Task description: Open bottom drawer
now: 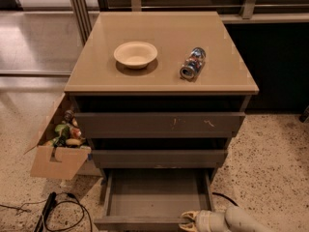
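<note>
The bottom drawer [157, 197] is the lowest of three grey-brown drawers in the cabinet. It stands pulled out toward me, and its shallow grey tray interior shows with nothing in it. Its front edge [140, 222] runs along the bottom of the view. My gripper [187, 221] comes in from the lower right on a pale arm. It sits at the right part of the drawer's front edge. The middle drawer [159, 157] and the top drawer [159, 123], which has white scratch marks, are pushed in.
A cream bowl [135, 54] and a can lying on its side [192, 63] rest on the cabinet top [159, 33]. An open cardboard box [58, 149] of items stands on the floor at left. Black cables [58, 211] lie at lower left.
</note>
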Controlling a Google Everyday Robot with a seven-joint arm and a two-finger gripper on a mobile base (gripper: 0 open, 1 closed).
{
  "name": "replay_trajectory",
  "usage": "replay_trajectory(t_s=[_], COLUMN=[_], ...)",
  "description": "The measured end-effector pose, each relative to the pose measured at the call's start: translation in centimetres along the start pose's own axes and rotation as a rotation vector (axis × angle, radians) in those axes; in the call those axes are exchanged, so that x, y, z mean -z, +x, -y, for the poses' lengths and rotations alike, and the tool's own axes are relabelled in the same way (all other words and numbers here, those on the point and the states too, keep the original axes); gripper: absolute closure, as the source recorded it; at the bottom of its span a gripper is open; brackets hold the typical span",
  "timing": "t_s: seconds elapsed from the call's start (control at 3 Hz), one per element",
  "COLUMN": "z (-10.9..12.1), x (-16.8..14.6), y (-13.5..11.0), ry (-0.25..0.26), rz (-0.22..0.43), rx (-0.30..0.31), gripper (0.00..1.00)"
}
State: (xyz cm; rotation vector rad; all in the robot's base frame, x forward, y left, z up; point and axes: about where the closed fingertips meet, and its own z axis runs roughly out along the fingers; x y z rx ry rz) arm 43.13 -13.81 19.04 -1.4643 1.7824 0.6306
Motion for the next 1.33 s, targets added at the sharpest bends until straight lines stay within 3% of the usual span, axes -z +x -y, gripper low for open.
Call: replay_trajectory(t_s=[0.67, 1.0, 1.33], z=[0.00, -0.01, -0.01], x=[0.00, -0.01, -0.01], y=[-0.01, -0.01, -0.01], ry=[0.000, 0.000, 0.000], rz=[0.000, 0.000, 0.000], rx=[0.000, 0.000, 0.000], gripper=[0.17, 0.00, 0.00])
